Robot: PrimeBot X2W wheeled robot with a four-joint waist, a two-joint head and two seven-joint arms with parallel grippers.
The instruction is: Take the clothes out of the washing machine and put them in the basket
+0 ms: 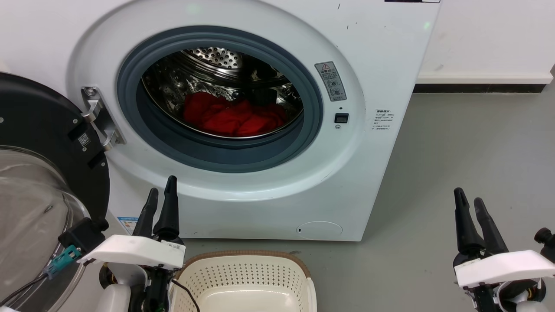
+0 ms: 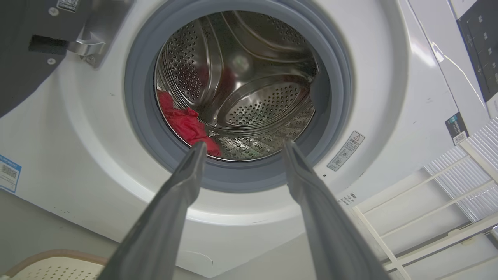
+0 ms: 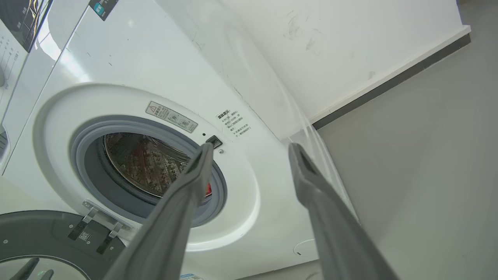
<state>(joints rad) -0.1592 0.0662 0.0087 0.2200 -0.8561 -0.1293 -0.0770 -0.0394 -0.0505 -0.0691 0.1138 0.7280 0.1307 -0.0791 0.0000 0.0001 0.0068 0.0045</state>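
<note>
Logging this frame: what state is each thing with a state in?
Washing machine door: swung open.
Red clothes: piled in the drum, not gripped.
Basket: on the floor, nothing visible inside.
Left gripper: open, empty.
Right gripper: open, empty.

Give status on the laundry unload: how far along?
Done: the door is swung open. In hand: nothing. The left tool and right tool are both open, outside the washing machine. Left: all of it. The red clothes lie in the drum, and the basket shows no clothes in it.
</note>
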